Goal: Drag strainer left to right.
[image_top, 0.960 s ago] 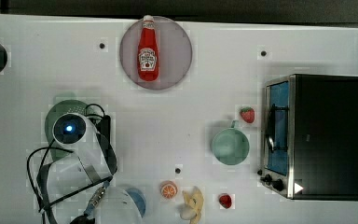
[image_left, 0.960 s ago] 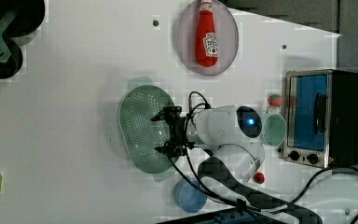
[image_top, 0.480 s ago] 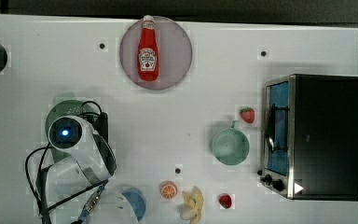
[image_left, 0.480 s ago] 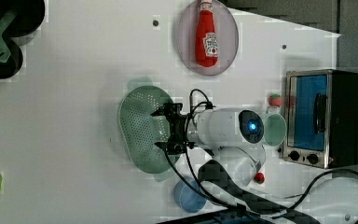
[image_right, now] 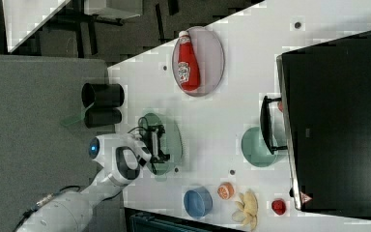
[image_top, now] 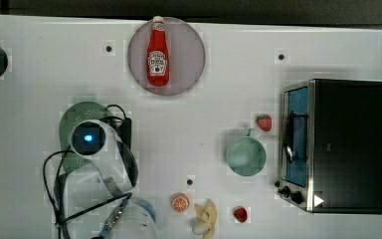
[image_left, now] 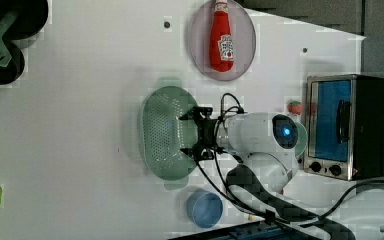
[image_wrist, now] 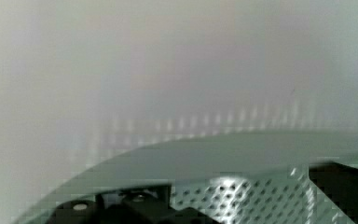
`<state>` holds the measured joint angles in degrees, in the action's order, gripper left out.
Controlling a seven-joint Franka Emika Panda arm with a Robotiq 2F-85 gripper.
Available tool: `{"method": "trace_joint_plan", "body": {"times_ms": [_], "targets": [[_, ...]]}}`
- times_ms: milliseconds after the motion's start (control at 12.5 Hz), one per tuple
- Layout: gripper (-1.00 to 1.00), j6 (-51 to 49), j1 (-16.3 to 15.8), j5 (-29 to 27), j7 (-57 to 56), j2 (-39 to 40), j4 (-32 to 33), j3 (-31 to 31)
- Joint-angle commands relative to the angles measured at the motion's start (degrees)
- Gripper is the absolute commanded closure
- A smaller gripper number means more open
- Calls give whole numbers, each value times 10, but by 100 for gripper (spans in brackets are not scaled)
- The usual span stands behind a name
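The pale green oblong strainer (image_left: 162, 132) lies on the white table, toward the left view's middle. My arm hides part of the strainer (image_top: 72, 119) in the top view. My gripper (image_left: 189, 134) is open, its two black fingers spread wide. They reach down into the strainer just inside the rim on the left view's right. In the wrist view the strainer's holed floor (image_wrist: 247, 200) shows between one dark finger (image_wrist: 121, 207) and the other. From the right view, the gripper (image_right: 157, 140) sits over the strainer (image_right: 174, 137).
A ketchup bottle (image_top: 158, 55) lies on a grey plate (image_top: 189, 59) at the top view's top. To the top view's right stand a mint cup (image_top: 246, 155), a strawberry (image_top: 264, 122) and a toaster oven (image_top: 338, 144). A blue bowl (image_left: 205, 209) sits near the arm's base.
The gripper and the strainer have both shifted a little to the right in the top view and the left view. The fingers have stayed spread.
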<state>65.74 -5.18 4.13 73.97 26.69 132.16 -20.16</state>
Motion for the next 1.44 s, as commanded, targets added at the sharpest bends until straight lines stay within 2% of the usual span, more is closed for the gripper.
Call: {"method": "trace_joint_plan", "body": {"times_ms": [80,720,1120,1440], "targets": [[-100,0,38,9,-18,-22,25,19],[-100,0,91,9,-161,-42,49,86],[-100,3,101,9,-257,-48,54,139],[-100,6,104,9,-271,-50,54,185]]}}
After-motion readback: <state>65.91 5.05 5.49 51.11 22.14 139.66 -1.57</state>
